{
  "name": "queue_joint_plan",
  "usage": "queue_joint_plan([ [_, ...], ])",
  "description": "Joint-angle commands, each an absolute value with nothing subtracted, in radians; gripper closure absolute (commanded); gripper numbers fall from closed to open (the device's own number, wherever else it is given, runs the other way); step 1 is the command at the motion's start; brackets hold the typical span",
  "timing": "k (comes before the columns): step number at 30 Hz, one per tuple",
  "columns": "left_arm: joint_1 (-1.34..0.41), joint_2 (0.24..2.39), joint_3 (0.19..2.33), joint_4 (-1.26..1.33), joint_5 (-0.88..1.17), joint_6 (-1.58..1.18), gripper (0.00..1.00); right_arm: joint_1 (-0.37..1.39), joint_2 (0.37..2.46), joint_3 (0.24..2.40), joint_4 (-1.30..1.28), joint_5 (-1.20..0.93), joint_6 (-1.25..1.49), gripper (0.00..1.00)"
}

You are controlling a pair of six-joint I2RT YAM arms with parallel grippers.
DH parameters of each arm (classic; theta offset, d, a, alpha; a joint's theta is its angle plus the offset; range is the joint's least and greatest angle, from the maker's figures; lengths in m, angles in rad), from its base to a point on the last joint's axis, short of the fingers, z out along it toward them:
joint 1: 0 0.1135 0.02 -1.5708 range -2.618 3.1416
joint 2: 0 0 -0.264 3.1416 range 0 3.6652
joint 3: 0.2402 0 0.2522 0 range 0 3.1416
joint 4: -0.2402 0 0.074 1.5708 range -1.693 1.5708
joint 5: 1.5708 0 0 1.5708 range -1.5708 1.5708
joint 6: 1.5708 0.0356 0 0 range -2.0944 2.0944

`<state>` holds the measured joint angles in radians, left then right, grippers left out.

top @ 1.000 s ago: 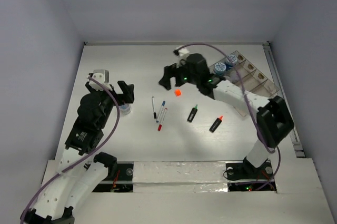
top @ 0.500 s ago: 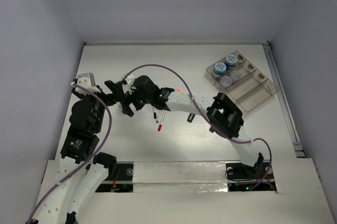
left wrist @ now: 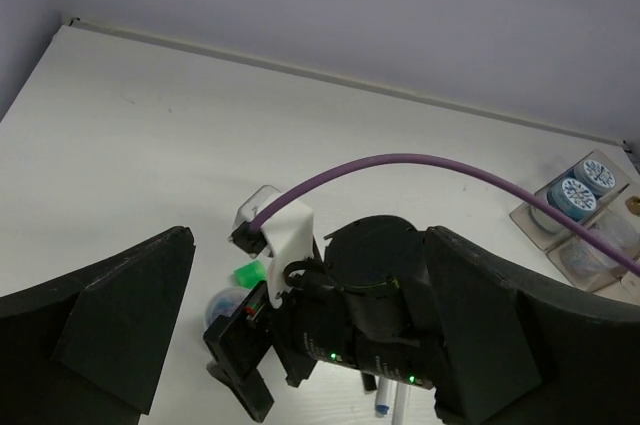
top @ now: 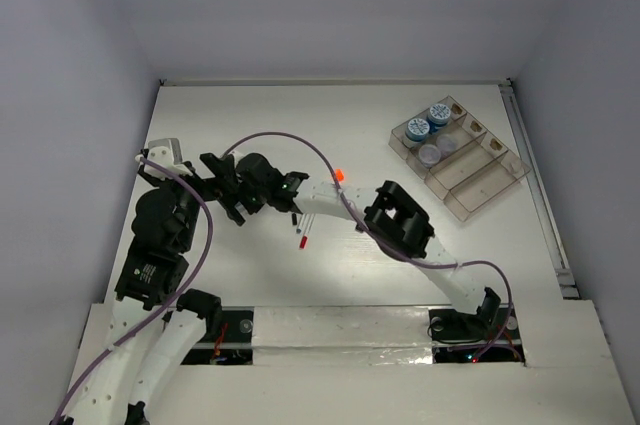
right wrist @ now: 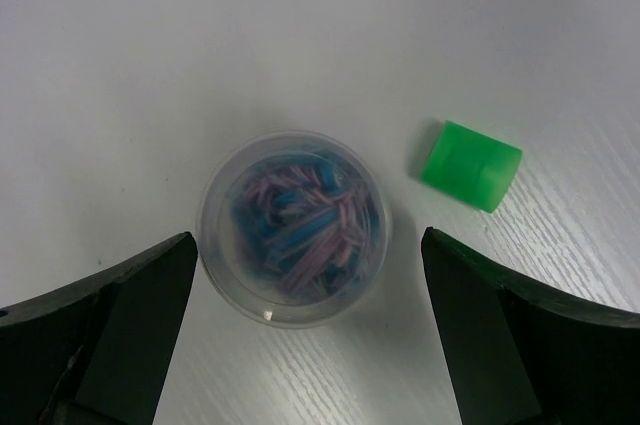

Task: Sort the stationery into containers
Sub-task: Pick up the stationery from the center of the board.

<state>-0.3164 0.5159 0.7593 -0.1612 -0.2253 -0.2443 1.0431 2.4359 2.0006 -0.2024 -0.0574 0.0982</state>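
The right gripper (right wrist: 307,245), jaws spread wide, hangs astride the small clear pot (right wrist: 292,230) on the table's (top: 200,115) left (a green piece (right wrist: 471,166) lies just beside), apparently not yet touching it; next: descend squarely, close, then carry it to the far-off tray (top: 490,173).

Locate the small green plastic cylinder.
In the right wrist view the green cylinder lies on the white table, just right of the clear round pot of blue and pink bits, not touching it.
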Motion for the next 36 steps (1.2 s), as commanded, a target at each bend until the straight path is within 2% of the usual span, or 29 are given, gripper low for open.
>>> queue_joint_plan([
  [1,-0.310,0.522,0.756,-0.112,-0.199,-0.244,0.01,1.071,2.448,2.072,-0.196,-0.021,0.074,0.00],
  [8,-0.310,0.520,0.756,-0.110,-0.187,-0.245,0.01,1.080,2.473,2.092,-0.198,0.026,0.072,0.06],
  [11,-0.310,0.522,0.755,-0.109,-0.178,-0.244,0.01,1.089,2.470,2.091,-0.192,0.047,0.071,0.12],
  [17,-0.310,0.522,0.753,-0.107,-0.163,-0.247,0.01,1.107,2.416,2.063,-0.167,0.069,0.084,0.40],
  [18,-0.310,0.522,0.753,-0.106,-0.157,-0.247,0.01,1.108,2.372,2.015,-0.131,0.074,0.092,0.54],
  [25,-0.310,0.517,0.752,-0.106,-0.155,-0.247,0.01,1.108,2.215,1.878,-0.074,0.123,0.112,0.58],
  [29,-0.310,0.522,0.750,-0.101,-0.137,-0.245,0.01,1.088,2.037,1.723,-0.026,0.215,0.109,0.60],
  [33,-0.310,0.538,0.749,-0.098,-0.091,-0.245,0.01,0.979,1.820,1.562,-0.028,0.346,0.110,0.62],
  [36,-0.310,0.554,0.749,-0.094,-0.040,-0.244,0.01,0.798,1.717,1.430,-0.052,0.367,0.164,0.62],
])
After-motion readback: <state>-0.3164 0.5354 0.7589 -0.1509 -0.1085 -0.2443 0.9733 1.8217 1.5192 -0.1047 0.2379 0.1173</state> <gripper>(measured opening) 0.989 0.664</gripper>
